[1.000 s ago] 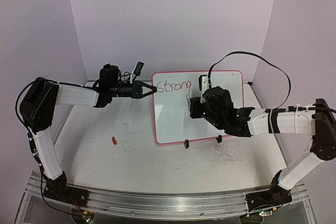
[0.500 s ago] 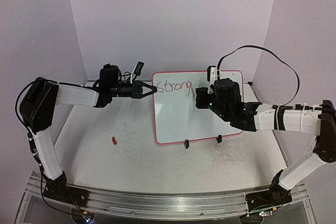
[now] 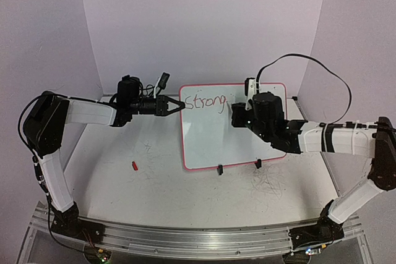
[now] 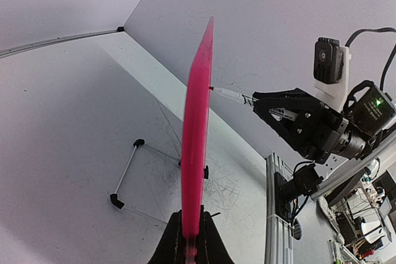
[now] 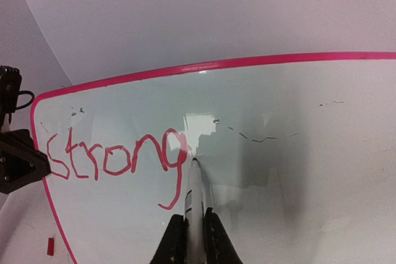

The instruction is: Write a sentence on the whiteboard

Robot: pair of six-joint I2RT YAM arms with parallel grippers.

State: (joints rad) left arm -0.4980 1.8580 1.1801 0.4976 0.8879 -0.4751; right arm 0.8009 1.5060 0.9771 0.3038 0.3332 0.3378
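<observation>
The sentence (image 5: 114, 159) so far reads only "Strong", in red-pink handwriting across the top left part of the whiteboard (image 3: 229, 140). The whiteboard, white with a thin pink rim, sits at the middle back of the table (image 3: 154, 193). Two small black clip feet (image 3: 219, 169) are on its near edge, and it seems propped at a slant rather than lying flat.

The left gripper (image 3: 179, 107) reaches in from the left. Its two fingers are pinched closed on the board's left rim near the top corner, just beside the letter "S". In the left wrist view the rim runs edge-on, straight up from between the fingers.

The right gripper (image 5: 192, 224) comes in from the right, its fingers clamped around a slim white marker (image 5: 193, 193). The marker's tip touches the board just to the right of the letter "g".

A small red object (image 3: 134, 166) lies on the scuffed tabletop, left of the board and well apart from it.
</observation>
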